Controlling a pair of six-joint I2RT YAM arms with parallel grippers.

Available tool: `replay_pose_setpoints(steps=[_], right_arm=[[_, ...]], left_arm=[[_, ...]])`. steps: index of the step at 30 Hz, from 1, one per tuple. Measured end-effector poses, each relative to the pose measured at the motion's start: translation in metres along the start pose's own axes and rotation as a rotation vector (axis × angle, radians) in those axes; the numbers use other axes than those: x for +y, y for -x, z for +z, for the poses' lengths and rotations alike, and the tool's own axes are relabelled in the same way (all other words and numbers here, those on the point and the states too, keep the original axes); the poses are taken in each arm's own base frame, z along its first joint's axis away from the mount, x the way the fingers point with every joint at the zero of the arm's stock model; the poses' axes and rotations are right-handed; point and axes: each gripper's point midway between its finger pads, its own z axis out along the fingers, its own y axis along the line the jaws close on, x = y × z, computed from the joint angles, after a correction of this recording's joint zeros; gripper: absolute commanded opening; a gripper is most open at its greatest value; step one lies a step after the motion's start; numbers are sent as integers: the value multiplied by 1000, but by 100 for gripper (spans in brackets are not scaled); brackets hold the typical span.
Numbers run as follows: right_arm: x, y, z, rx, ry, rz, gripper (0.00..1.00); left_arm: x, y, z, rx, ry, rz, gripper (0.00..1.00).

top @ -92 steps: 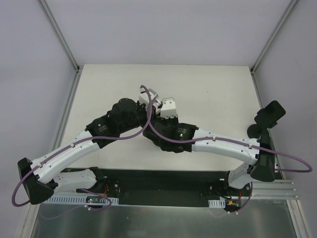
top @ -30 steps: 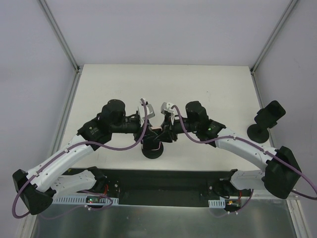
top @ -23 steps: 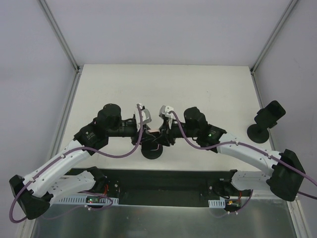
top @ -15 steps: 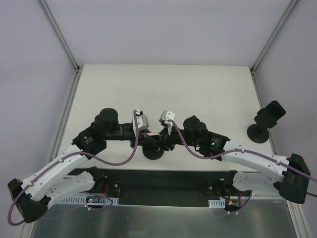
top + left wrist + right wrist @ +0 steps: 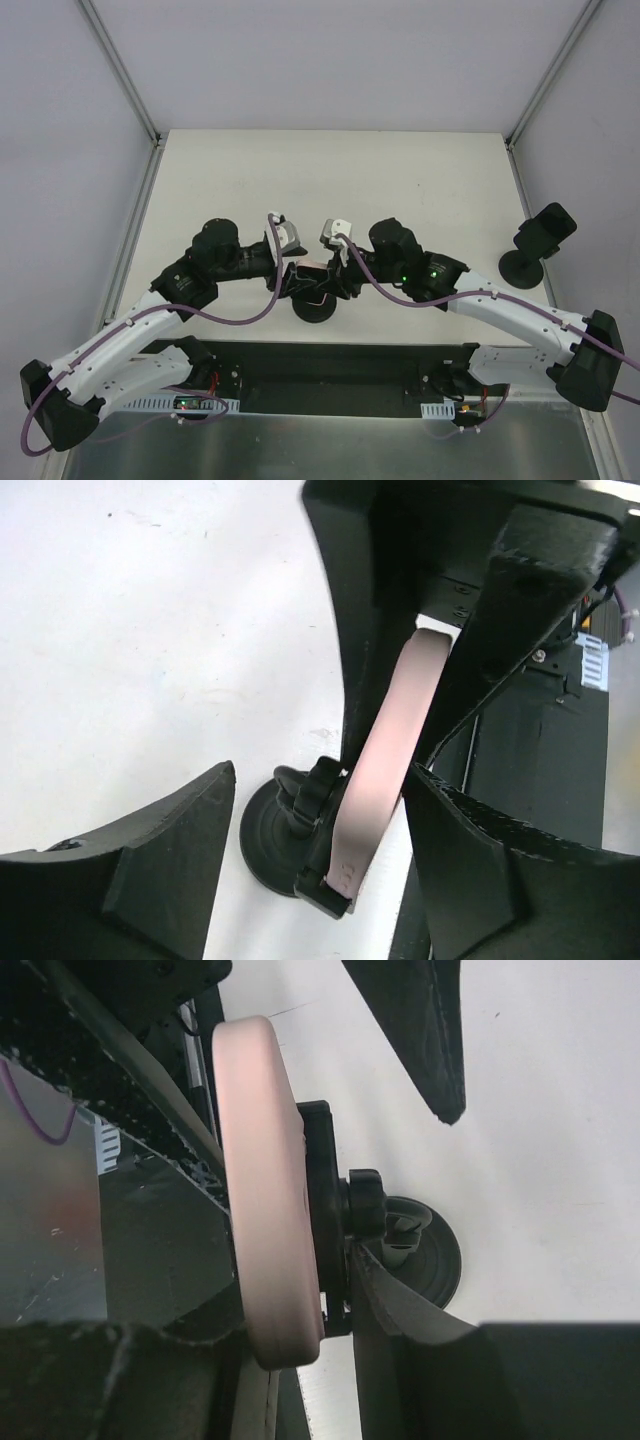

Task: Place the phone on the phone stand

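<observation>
White tabletop (image 5: 420, 180) carries both arms, which bend inward so that their wrists meet over its near middle. The left claw (image 5: 318, 770) is spread wide, fingers clear on either side of the phone, while the right claw (image 5: 333, 283) flanks the phone's upper end; I cannot tell whether it pinches or hangs slack. The black round-footed stand (image 5: 270, 840) holds the pale pink, round-edged phone (image 5: 385, 740) against its cradle.

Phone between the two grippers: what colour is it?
The phone is pale pink, plain with no pattern. The right wrist view shows it best.
</observation>
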Motion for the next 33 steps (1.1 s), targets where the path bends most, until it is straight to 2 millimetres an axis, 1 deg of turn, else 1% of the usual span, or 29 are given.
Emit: replay_pose_setpoints(steps=[3, 4, 6, 7, 9, 10, 11, 13, 15, 18, 21, 24, 27, 30, 31, 33], right_arm=[[-3, 0, -1, -2, -14, 3, 0], [-4, 1, -2, -2, -24, 6, 5], [-7, 0, -4, 0, -45, 13, 22], [-8, 0, -5, 2, -57, 19, 35], [-12, -1, -7, 10, -84, 37, 47], [-13, -1, -9, 17, -95, 50, 60], [-15, -2, -10, 24, -114, 67, 65], [-17, -4, -14, 33, -140, 102, 72], [-17, -4, -17, 34, -148, 128, 73], [-14, -1, -23, 39, -149, 153, 74], [-11, 13, -28, 24, -146, 162, 73], [-9, 31, -33, 4, -143, 162, 69], [-8, 43, -32, -7, -134, 164, 65], [-8, 41, -24, 16, -121, 187, 59], [-9, 39, -21, 29, -120, 197, 55], [-11, 35, -15, 55, -119, 216, 53]], left_arm=[[14, 0, -5, -3, 67, -33, 72], [16, 2, -6, -9, 82, -34, 73], [19, 6, -10, -23, 104, -32, 74], [21, 8, -12, -34, 122, -29, 74], [26, 16, -19, -63, 165, -23, 74], [30, 20, -22, -79, 191, -19, 74], [31, 24, -26, -93, 210, -16, 74], [33, 30, -31, -121, 236, -11, 75], [37, 35, -37, -149, 271, -9, 75], [42, 36, -43, -170, 321, -10, 74], [47, 37, -48, -179, 363, -13, 75], [53, 35, -51, -182, 400, -23, 75], [56, 34, -52, -183, 419, -34, 75], [56, 35, -52, -186, 419, -35, 77], [55, 35, -53, -188, 419, -34, 77], [54, 37, -55, -195, 419, -30, 80]])
